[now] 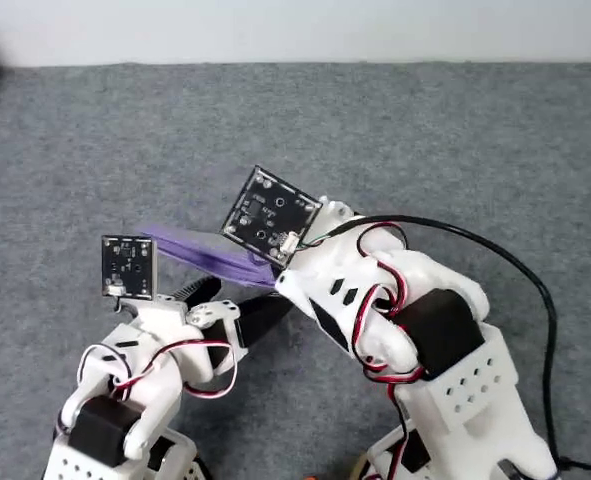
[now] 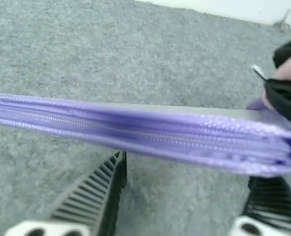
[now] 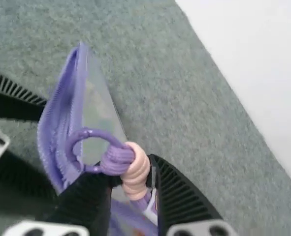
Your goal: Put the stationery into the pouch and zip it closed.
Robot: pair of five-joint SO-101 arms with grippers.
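Surface: grey carpet-like mat (image 1: 455,150), one, meeting a white wall (image 1: 295,30) along its far edge. Arms: you have two, side by side at the near edge. Pouch (image 2: 135,130): one, purple, held up off the mat between both arms, zip edge toward the left wrist camera; the contents behind its clear panel are too blurred to tell. Zip pull (image 3: 118,160): one, a purple ring with a pink bead. Right gripper (image 3: 133,184): pinched tight on that pull. Left gripper (image 2: 192,172): fingers spread wide, the pouch just beyond their tips.
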